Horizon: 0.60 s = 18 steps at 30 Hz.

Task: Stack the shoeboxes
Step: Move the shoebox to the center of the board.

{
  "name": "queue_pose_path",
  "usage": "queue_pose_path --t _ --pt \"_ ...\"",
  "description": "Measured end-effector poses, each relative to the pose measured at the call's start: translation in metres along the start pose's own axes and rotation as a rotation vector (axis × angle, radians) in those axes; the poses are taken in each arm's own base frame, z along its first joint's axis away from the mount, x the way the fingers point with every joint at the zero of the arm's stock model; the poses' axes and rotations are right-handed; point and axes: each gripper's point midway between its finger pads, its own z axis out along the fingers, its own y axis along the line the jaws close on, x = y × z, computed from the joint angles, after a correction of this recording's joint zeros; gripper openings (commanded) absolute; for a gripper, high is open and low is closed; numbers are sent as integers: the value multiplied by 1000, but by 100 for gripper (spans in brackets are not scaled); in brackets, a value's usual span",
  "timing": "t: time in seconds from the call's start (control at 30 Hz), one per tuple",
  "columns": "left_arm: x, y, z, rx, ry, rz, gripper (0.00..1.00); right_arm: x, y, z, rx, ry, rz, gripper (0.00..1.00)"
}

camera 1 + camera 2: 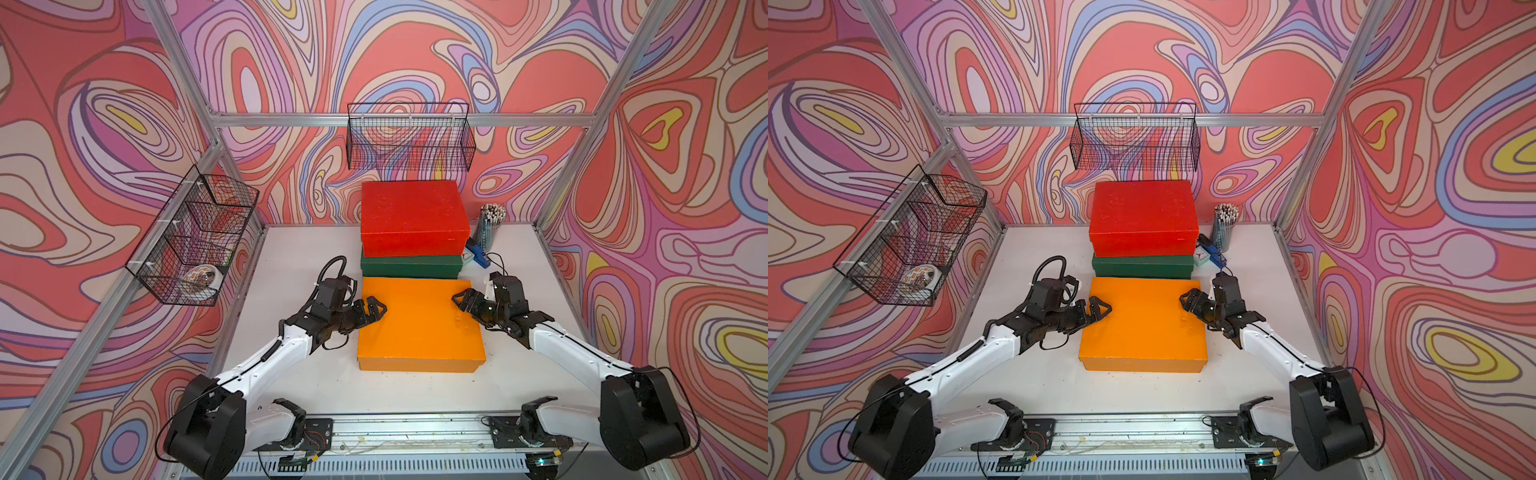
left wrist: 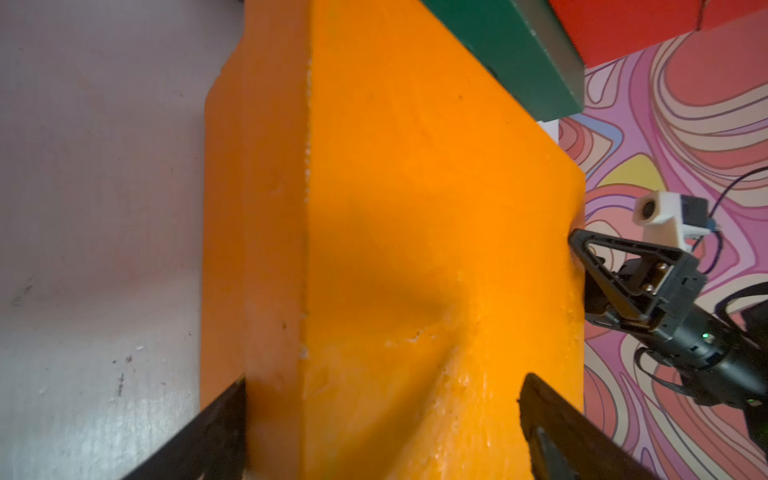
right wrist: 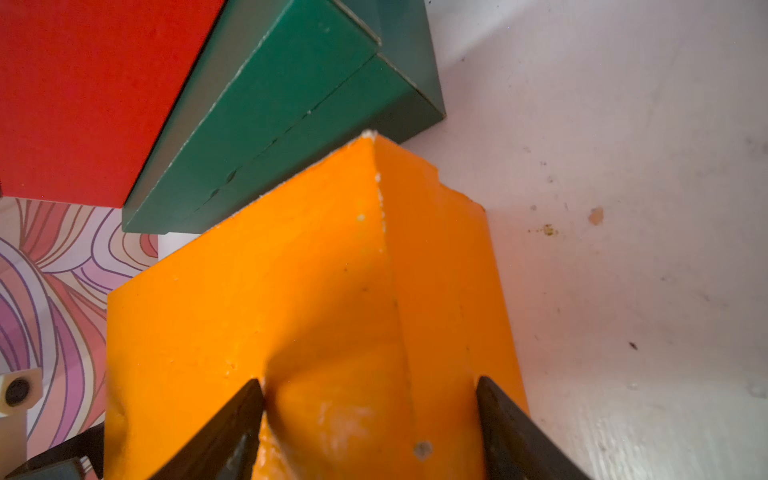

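On the white table (image 1: 291,386) between swirl-patterned walls, the orange box (image 1: 419,324) sits near, both grippers (image 1: 374,309) (image 1: 464,301) open at its left and right edges. Farther back, the red box (image 1: 413,216) hides most of the green box (image 1: 411,266).

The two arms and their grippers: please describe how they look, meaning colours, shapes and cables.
Both arms have white link shells with bulky black joint housings. The left gripper and the right gripper are black, with open triangular frame fingers. Thin black cables run along the arms, and a ribbed black hose loops above the left wrist. A small white camera block sits on the right wrist.
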Motion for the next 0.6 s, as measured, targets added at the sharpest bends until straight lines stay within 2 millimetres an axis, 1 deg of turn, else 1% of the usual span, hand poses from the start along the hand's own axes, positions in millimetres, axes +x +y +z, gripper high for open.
queue_pose_path --t 0.1,0.17,0.23,0.3,0.37,0.43,0.47,0.5,0.57,0.6 --pt "8 -2 -12 21 -13 2 97 9 -1 -7 -7 4 7 84" --pt "13 -1 -19 17 -16 3 99 13 -2 -11 0 8 5 86" --pt "13 0 -28 -2 -37 13 100 12 -5 -14 29 5 1 88" --pt "7 0 -38 -36 -67 24 100 6 -4 -18 55 -5 -6 89" --pt "-8 -9 -49 -46 -106 39 100 -12 1 -24 64 -39 -10 89" --pt "-30 -21 -61 -43 -157 47 100 -37 10 -31 58 -86 -6 88" --pt "-43 -27 -66 -39 -184 50 100 -53 13 -35 55 -118 0 87" --pt "-58 -33 -71 -36 -215 47 100 -68 14 -38 51 -148 7 83" --pt "-88 -33 -76 -45 -260 22 100 -94 13 -40 49 -196 26 72" --pt "-103 -30 -75 -51 -277 0 98 -106 12 -38 50 -212 42 63"
